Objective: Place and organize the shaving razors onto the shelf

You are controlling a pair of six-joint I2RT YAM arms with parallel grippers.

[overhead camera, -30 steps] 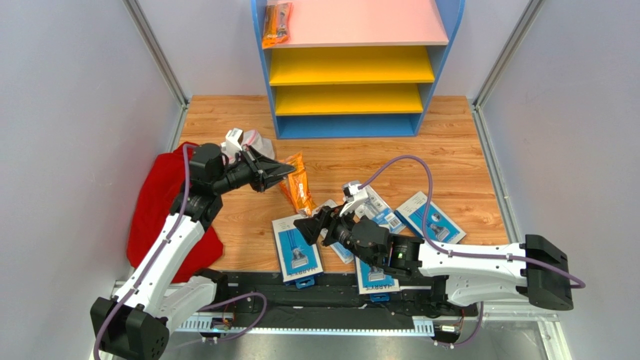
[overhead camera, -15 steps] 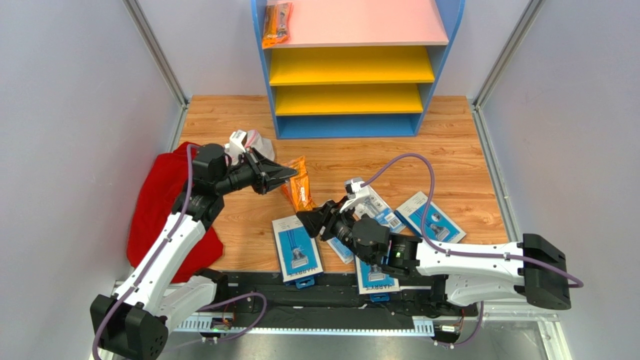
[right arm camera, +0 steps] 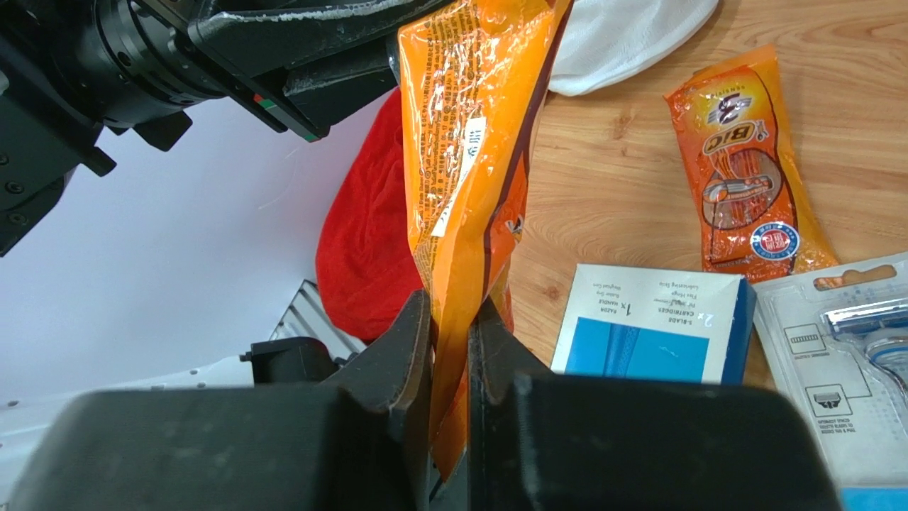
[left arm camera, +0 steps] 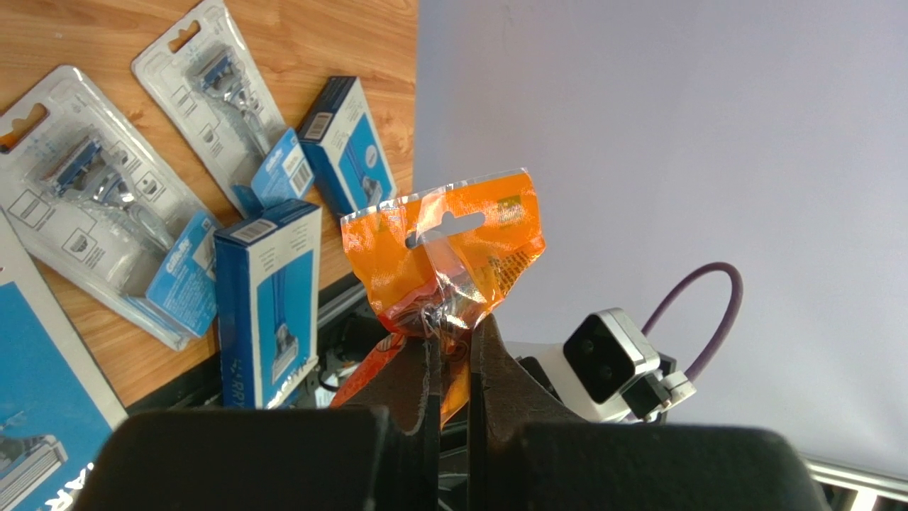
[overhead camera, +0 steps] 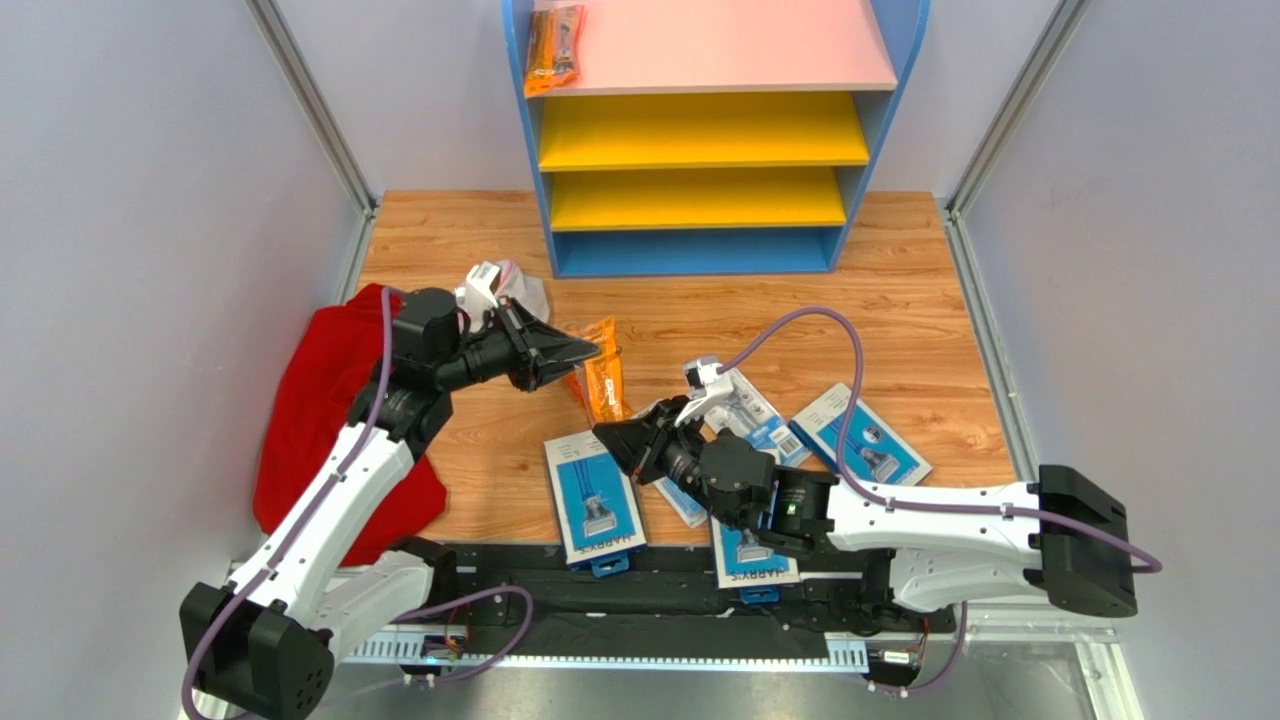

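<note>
An orange Bic razor packet hangs in the air between my two grippers. My left gripper is shut on its hang-tab end, the fingers pinching crumpled film. My right gripper is shut on the opposite end, jaws pressed flat on the packet. A second orange packet lies on the wood. Blue-and-white shaving razors lie on the floor: a large pack, others, and one partly under the right arm. The shelf stands at the back.
One more orange packet rests on the shelf's pink top board. A red cloth covers the left floor under the left arm. A white object lies behind the left gripper. Grey walls close both sides.
My right gripper has risen slightly toward the orange packet and shut on its lower end. The left gripper has shifted a little right, still pinching the packet.
</note>
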